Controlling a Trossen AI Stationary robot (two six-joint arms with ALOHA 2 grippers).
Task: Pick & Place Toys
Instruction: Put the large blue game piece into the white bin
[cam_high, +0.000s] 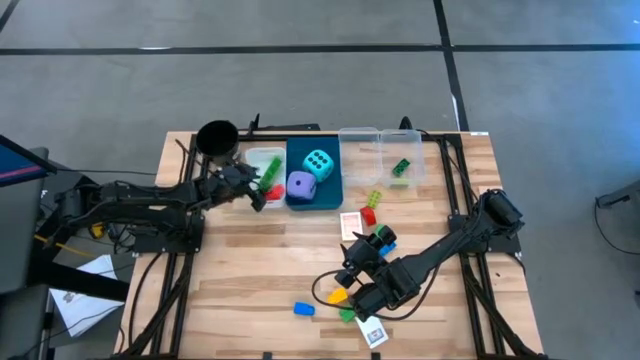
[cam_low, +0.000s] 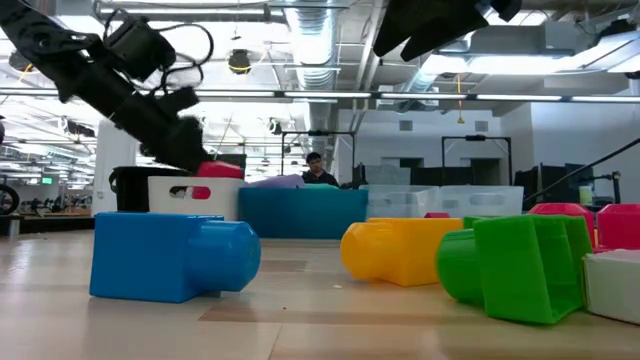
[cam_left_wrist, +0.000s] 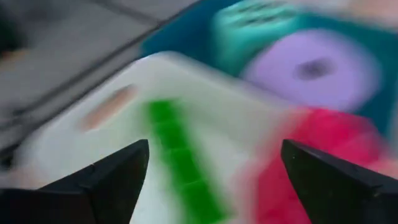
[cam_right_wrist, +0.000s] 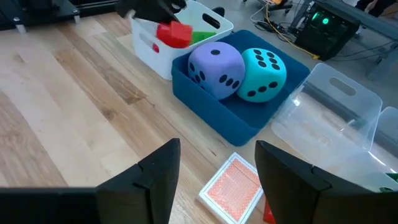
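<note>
With my left gripper (cam_high: 262, 196) spread over the white bin (cam_high: 258, 160) at the far left, the red brick (cam_right_wrist: 175, 34) sits at its rim, apparently released. My right gripper (cam_high: 352, 270) waits, fingers apart, empty.

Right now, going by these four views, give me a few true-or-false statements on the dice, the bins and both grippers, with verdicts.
1. Both dice sit in the blue bin. True: purple die, cyan die.
2. The left gripper is over the white bin, jaws open. True.
3. The red brick lies on the table. False: it is at the white bin.
4. The right gripper grips the card. False: nothing is between its fingers.
</note>
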